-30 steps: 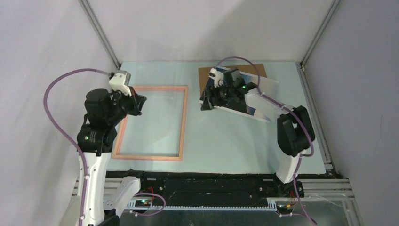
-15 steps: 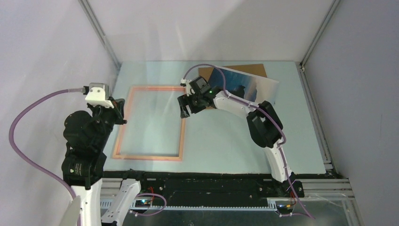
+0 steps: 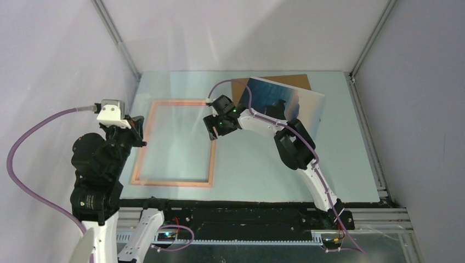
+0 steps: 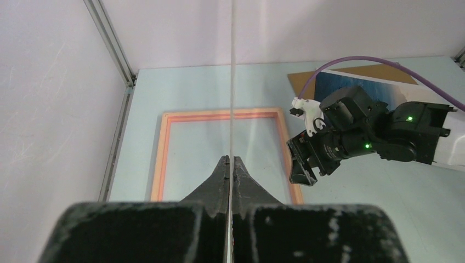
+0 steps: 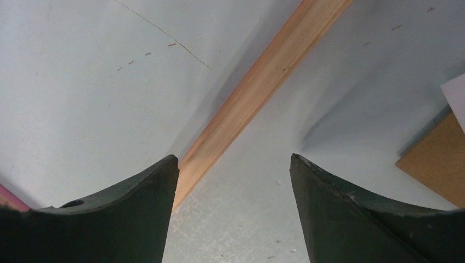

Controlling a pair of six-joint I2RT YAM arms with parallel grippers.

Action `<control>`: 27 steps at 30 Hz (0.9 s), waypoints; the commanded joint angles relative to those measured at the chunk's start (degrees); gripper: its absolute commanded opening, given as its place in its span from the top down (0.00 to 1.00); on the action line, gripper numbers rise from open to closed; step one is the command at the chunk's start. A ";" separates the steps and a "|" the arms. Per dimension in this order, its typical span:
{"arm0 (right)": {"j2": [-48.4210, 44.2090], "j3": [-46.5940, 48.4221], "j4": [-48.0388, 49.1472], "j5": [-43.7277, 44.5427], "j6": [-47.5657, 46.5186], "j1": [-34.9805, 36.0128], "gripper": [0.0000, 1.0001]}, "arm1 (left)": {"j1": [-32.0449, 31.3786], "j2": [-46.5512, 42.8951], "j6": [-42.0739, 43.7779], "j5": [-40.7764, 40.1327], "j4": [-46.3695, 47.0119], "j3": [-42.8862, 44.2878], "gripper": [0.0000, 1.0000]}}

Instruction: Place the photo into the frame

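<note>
From above: the photo (image 3: 285, 104) lies picture side up at the far right corner of the surface (image 3: 247, 164), over the brown backing board (image 3: 296, 80). It is well apart from the frame (image 3: 170, 183), which lies flat along the left side with nothing I can make out inside its rails. By my reckoning the job is barely begun, since the photo has yet to be lifted, carried across and laid inside. My right jaws hover open at the frame's right rail, near its far right corner. My left jaws hang over the left rail, their gap too small to read here. From my left wrist: the left jaws are pressed shut, and a thin pale line rises straight up from between them. It may be the edge of a clear sheet, but I cannot tell. My right arm hides the photo's near edge. From my right wrist: the right jaws stand wide and empty, straddling the salmon rail below, and whether they touch it is unclear. A brown corner of the board and a white sliver are cut off at the right border.
</note>
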 commanded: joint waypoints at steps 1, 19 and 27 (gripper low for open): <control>1.97 4.19 -0.92 2.79 1.41 1.09 0.23 | 0.49 -0.97 0.43 -0.10 2.01 1.27 1.00; 3.70 4.99 -1.75 8.19 -0.18 0.80 0.46 | 0.60 -1.64 0.43 2.42 2.09 1.06 1.00; -1.32 -4.11 1.99 10.35 -0.65 -1.87 0.77 | 0.48 -0.40 0.41 4.50 2.24 1.35 1.00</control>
